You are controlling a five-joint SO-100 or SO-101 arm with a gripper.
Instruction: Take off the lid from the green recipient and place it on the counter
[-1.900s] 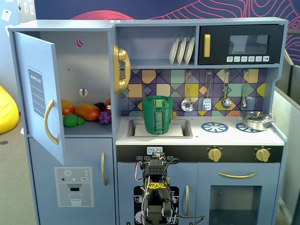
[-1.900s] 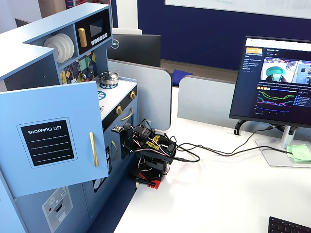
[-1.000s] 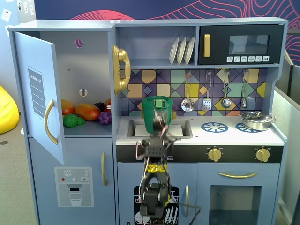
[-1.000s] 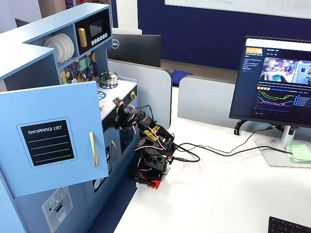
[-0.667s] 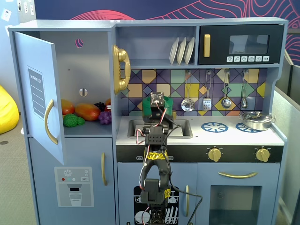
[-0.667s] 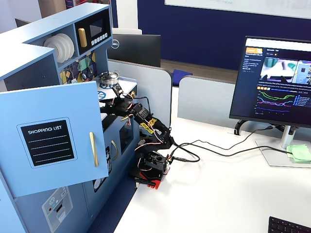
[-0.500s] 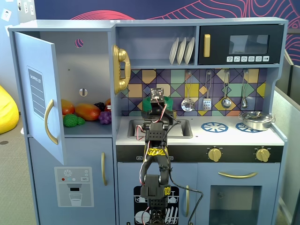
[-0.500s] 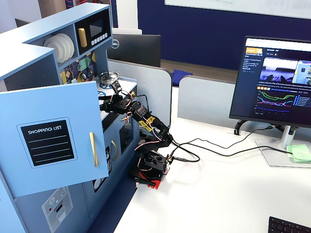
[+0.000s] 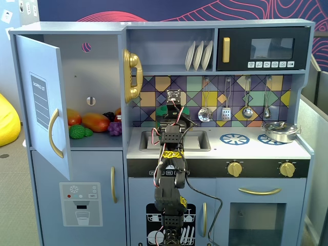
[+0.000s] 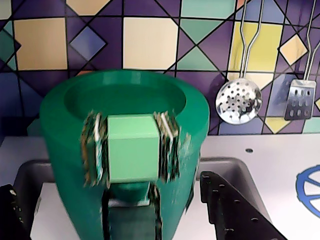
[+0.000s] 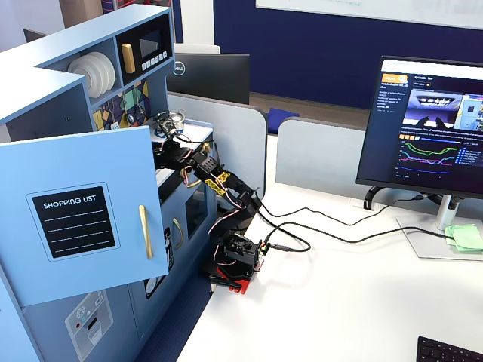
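Observation:
The green recipient [image 10: 60, 145] fills the middle of the wrist view, standing at the grey sink [image 10: 30, 172]. Inside its rim lies a sunken dark green round surface [image 10: 125, 92]; I cannot tell whether this is the lid or the open mouth. A light-green block [image 10: 132, 147] shows against its front wall, flanked by blurred striped pieces, above a dark loop handle [image 10: 132, 217]. My gripper [image 10: 106, 182] is open wide, its black jaws low on either side of the recipient. In a fixed view the arm hides most of the recipient [image 9: 163, 110].
The pale counter [image 10: 280, 150] runs right of the sink with a blue burner ring [image 10: 311, 185]. A skimmer [image 10: 238, 101] and spatula [image 10: 300, 99] hang on the tiled wall. A silver pan [image 9: 279, 131] sits on the far right burner. The fridge door [image 9: 43, 113] stands open.

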